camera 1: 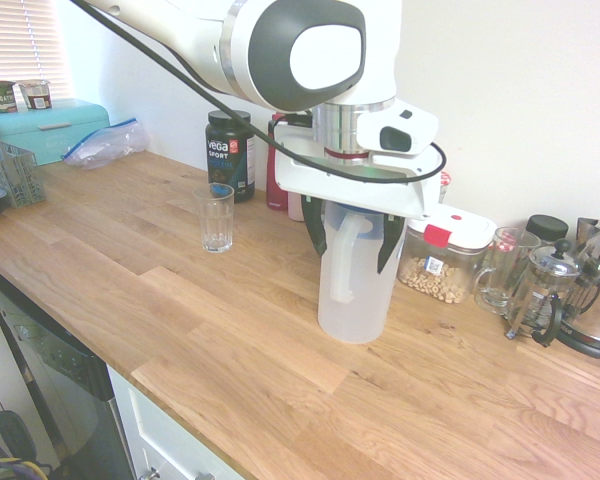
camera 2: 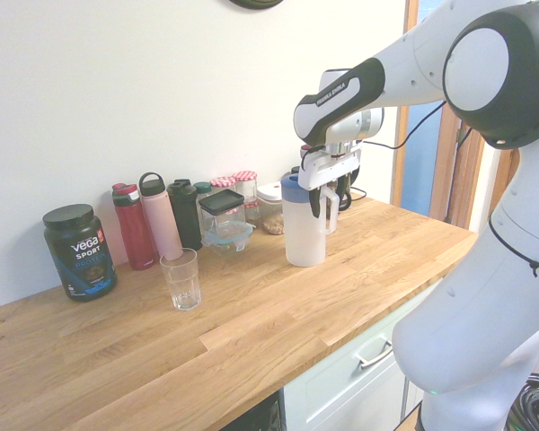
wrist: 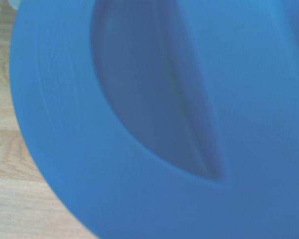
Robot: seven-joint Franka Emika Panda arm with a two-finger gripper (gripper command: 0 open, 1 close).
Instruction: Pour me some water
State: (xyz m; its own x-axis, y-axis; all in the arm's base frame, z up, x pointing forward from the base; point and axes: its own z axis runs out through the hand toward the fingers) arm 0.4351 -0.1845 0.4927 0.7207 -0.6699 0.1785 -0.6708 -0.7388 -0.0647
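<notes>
While the two dark jaws stand spread wide and hold nothing, the white arm's gripper points almost straight down over the tall frosted translucent plastic jug — one jaw on each side of its upper part, the white handle between them, with no contact visible. The jug's blue lid lies directly beneath the jaws and fills the wrist view, blurred. Any water inside the jug cannot be made out through its cloudy wall. The step in hand appears to be the approach to grasp; pouring has not begun. The next move calls for a short descent, then closure on the handle or upper body firmly enough to bear a tilt. Well apart from the jaws, across bare wooden worktop, stands the clear empty ribbed drinking glass — the likely target. Behind the jaws, against the wall, are a clear storage box of cereal rings and a black protein tub.
</notes>
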